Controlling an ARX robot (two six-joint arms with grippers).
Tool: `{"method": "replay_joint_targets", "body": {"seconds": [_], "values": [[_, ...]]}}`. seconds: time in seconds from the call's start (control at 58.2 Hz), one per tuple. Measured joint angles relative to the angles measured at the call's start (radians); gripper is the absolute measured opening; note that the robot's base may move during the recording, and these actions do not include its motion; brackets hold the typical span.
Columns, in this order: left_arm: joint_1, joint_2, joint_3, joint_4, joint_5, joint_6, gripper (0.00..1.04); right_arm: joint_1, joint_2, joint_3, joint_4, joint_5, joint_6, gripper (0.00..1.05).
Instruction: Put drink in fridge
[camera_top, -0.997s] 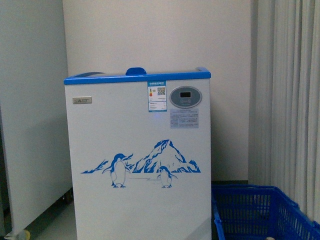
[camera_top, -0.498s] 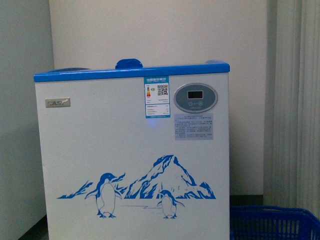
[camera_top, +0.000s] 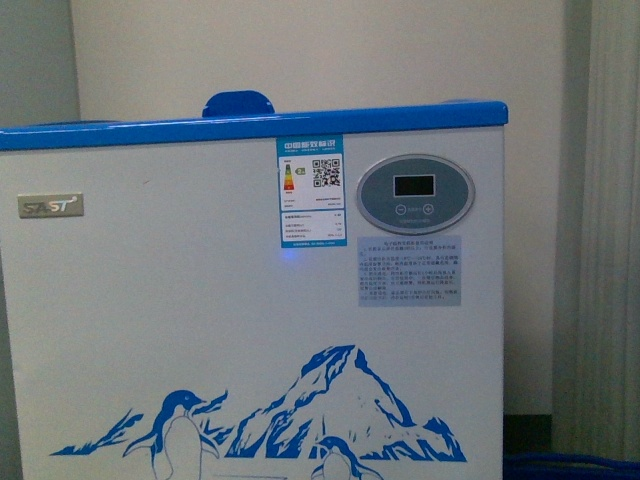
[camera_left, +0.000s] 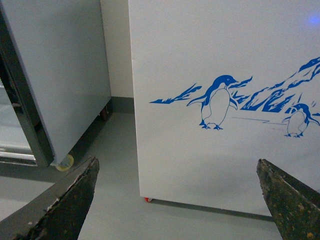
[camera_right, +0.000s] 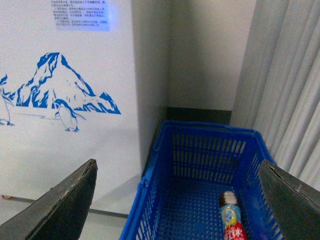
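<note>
My right gripper (camera_right: 177, 165), spread and empty, faced the blue plastic basket (camera_right: 210, 129) beside the white penguin-printed chest fridge (camera_right: 75, 155); the red-labelled drink bottle (camera_right: 231, 221) lay inside, cap pointing away; left gripper (camera_left: 176, 162), likewise spread and empty, faced the fridge.

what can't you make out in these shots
Front view: on the white chest fridge, lid and inside are hidden behind its blue rim; only a blue handle shows.
Front view: the grey notice sticker has print too small to read.
Right wrist view: the red-labelled drink bottle in the blue plastic basket is cut off by the frame edge, label blurred.
</note>
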Motion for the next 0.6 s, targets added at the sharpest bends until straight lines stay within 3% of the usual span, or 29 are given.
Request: {"method": "replay_joint_targets", "body": {"seconds": [0.447,0.533,0.602], "values": [[0.000,0.000,0.000,0.000,0.000,0.000,0.97,0.001,0.003,0.001,-0.002,0.008,0.003,0.97],[0.000,0.001,0.000,0.000,0.000,0.000,0.97,-0.026,0.235,0.123,-0.254,0.223,0.042,0.97],[0.000,0.000,0.000,0.000,0.000,0.000,0.97,-0.115,0.437,0.158,-0.252,0.292,0.032,0.97]]}}
